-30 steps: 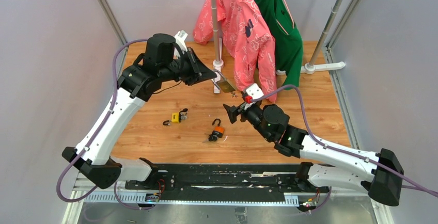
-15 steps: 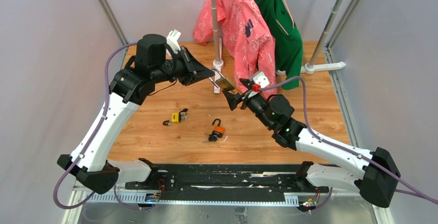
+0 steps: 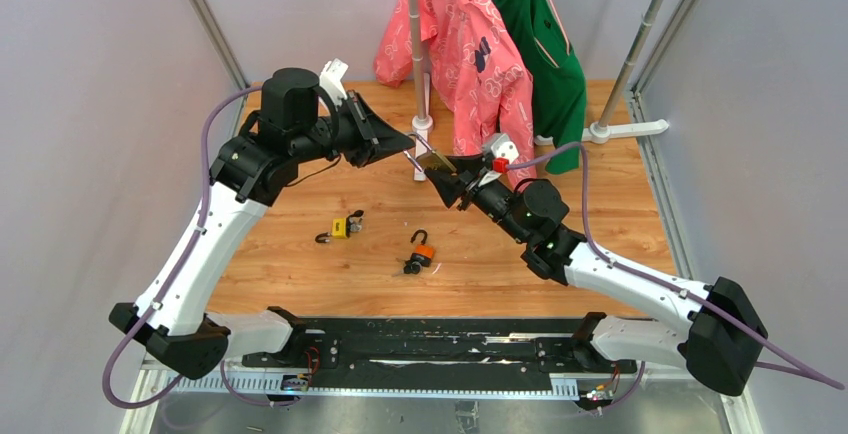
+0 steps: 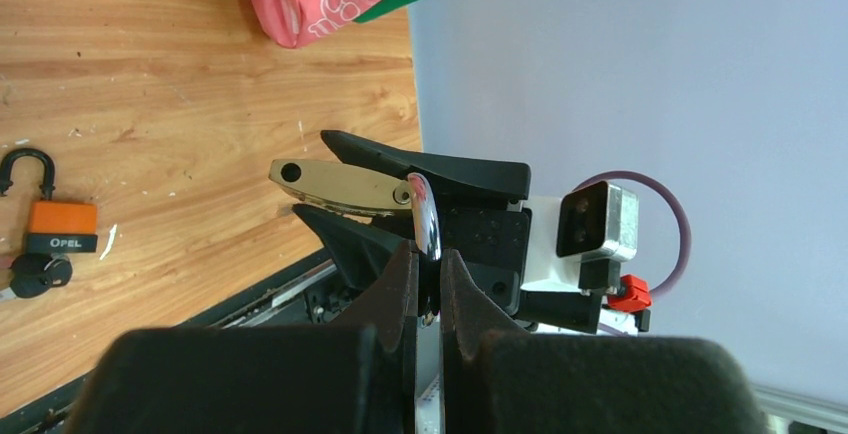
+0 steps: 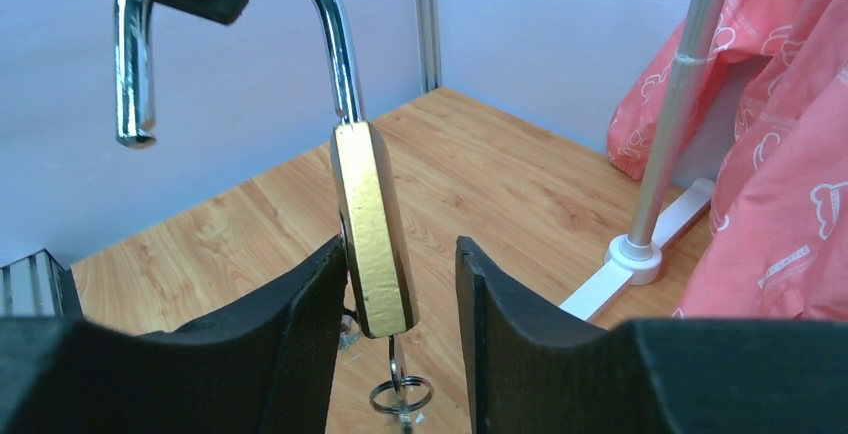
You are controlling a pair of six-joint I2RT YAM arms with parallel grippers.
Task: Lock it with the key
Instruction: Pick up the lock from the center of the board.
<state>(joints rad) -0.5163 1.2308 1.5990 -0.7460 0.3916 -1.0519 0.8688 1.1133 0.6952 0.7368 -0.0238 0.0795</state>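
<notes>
Padlock: hung above the worktop, long axis 12-to-6, shackle clamped in left fingers, body between part-open right fingers, nearer the 9 o'clock one, key ring dangling at 6 o'clock.

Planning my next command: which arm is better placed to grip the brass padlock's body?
Right. The right gripper straddles the brass padlock with open fingers, key ring hanging just below. The left gripper is shut on the shackle, holding the lock up.
</notes>
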